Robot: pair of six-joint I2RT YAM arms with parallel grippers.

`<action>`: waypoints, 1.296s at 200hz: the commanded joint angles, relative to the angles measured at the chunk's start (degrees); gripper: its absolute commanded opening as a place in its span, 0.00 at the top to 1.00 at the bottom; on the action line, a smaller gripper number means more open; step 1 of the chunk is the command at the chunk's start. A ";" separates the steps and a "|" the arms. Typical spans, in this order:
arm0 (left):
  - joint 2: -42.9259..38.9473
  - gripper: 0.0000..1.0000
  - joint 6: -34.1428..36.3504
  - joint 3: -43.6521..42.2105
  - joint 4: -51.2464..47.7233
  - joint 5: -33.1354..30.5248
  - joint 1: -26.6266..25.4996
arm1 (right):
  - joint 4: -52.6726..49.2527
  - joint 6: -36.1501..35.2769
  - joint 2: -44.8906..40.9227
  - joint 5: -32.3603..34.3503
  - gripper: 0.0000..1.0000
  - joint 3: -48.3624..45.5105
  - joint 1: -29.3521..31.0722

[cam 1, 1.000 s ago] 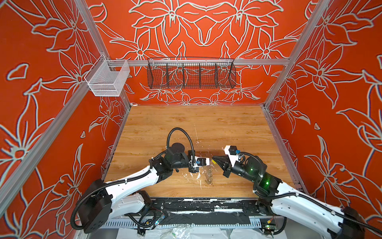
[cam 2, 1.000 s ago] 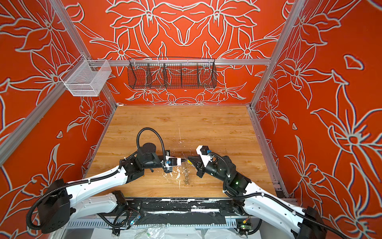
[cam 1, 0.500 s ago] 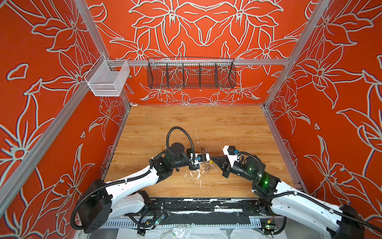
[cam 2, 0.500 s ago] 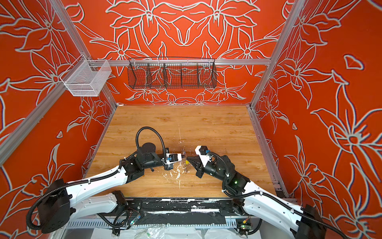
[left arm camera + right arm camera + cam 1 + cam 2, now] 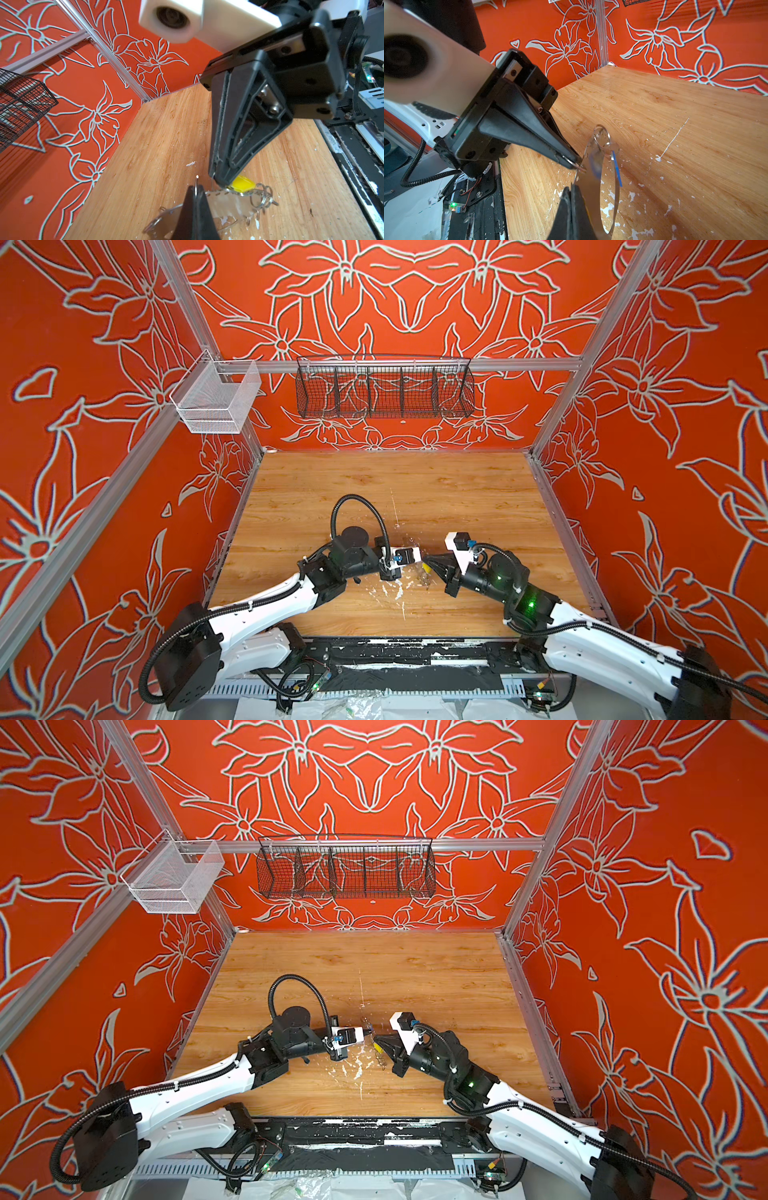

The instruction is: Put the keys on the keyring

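The bench (image 5: 675,108) is seen as matt wood grain scuffed with white flecks, the keyring (image 5: 593,187) as smooth glossy metal, the yellow tag (image 5: 242,184) as shiny plastic, and the left end effector (image 5: 576,164) as matt black plastic.

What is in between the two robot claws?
The keyring spans the gap: the left gripper pinches one edge, the right gripper the other, by the yellow tag. Both wrist views show it.
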 commanded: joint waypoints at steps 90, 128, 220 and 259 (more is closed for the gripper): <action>-0.93 1.00 1.90 -1.12 3.82 2.02 -0.34 | 2.40 2.30 -0.03 1.49 1.00 0.04 0.27; -0.58 1.00 1.91 -1.02 3.92 1.78 -0.32 | 2.33 2.43 -0.64 1.14 1.00 -0.04 0.31; -0.75 1.00 1.99 -1.03 3.70 1.96 -0.37 | 2.35 4.42 -1.30 2.18 1.00 -0.13 0.30; -0.98 1.00 2.08 -1.05 3.48 2.18 -0.31 | 2.39 4.76 -0.87 2.28 1.00 0.39 0.31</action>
